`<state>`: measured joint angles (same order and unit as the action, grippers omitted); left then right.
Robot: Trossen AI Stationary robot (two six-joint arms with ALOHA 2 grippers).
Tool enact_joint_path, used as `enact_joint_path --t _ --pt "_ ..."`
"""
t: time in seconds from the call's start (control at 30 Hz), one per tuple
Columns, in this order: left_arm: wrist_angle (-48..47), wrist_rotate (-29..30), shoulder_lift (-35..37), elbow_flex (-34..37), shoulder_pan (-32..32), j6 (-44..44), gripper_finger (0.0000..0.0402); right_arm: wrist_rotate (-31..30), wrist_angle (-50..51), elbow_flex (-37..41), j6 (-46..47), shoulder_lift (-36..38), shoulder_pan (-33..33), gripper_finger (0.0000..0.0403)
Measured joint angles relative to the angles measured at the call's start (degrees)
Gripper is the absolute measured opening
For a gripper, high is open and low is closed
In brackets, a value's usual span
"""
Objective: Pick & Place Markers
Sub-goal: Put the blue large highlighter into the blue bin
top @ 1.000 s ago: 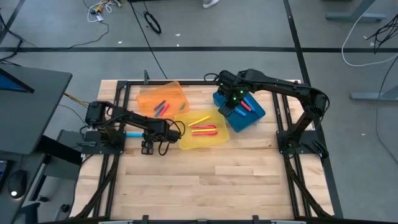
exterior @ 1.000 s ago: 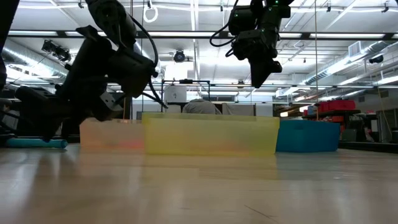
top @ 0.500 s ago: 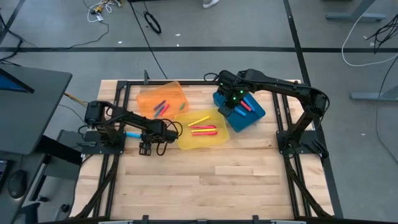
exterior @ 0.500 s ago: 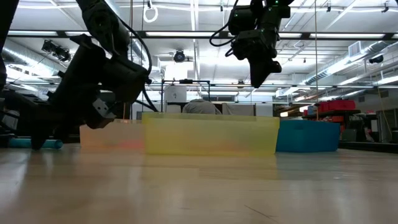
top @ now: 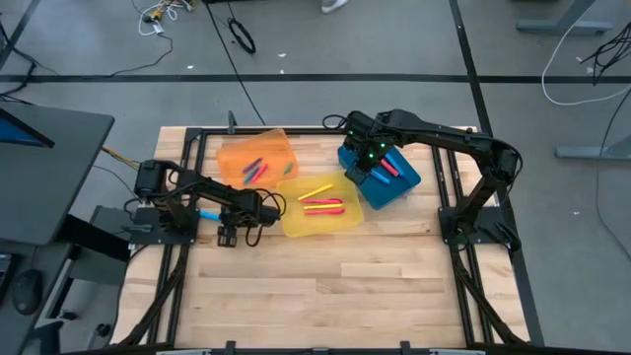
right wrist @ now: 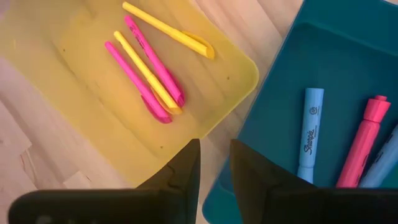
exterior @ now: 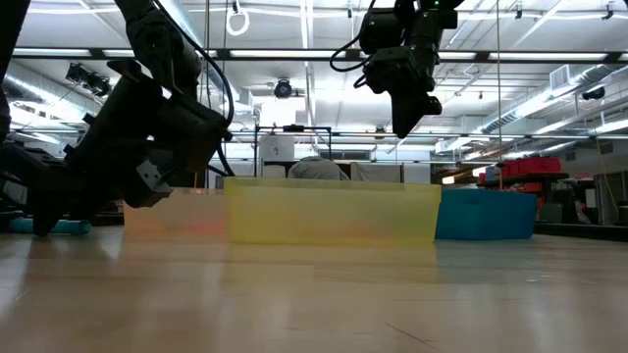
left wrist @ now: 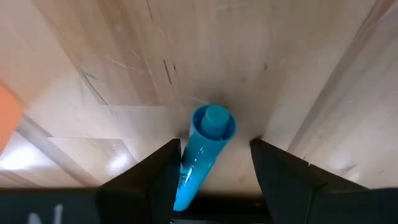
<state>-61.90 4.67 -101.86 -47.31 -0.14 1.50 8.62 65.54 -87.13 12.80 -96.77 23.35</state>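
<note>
On the wooden tabletop point(top: 325, 286), the left gripper point(top: 229, 237) has lowered slightly, beside the yellow bin point(top: 317, 207), its spread fingers astride a blue marker point(left wrist: 202, 155) lying on the wood. The grasp looks imminent. The right gripper point(top: 357, 176) hovers over the blue bin point(top: 406, 185), fingers narrowly parted, holding nothing.

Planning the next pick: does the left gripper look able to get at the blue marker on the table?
Probably yes. The left gripper is open with the blue marker between its fingers, and nothing blocks it on the wooden table.
</note>
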Motion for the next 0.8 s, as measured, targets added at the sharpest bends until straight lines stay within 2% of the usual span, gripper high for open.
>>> enact_joint_path --t 0.57,0.8 --pt "0.45 -3.13 -0.04 -0.02 0.00 0.48 0.0207 0.00 0.07 0.00 0.04 0.00 0.00 0.0087" --pt "0.55 -3.49 -0.09 -0.04 -0.11 0.48 0.0174 0.00 0.22 0.00 0.16 0.00 0.00 0.0087"
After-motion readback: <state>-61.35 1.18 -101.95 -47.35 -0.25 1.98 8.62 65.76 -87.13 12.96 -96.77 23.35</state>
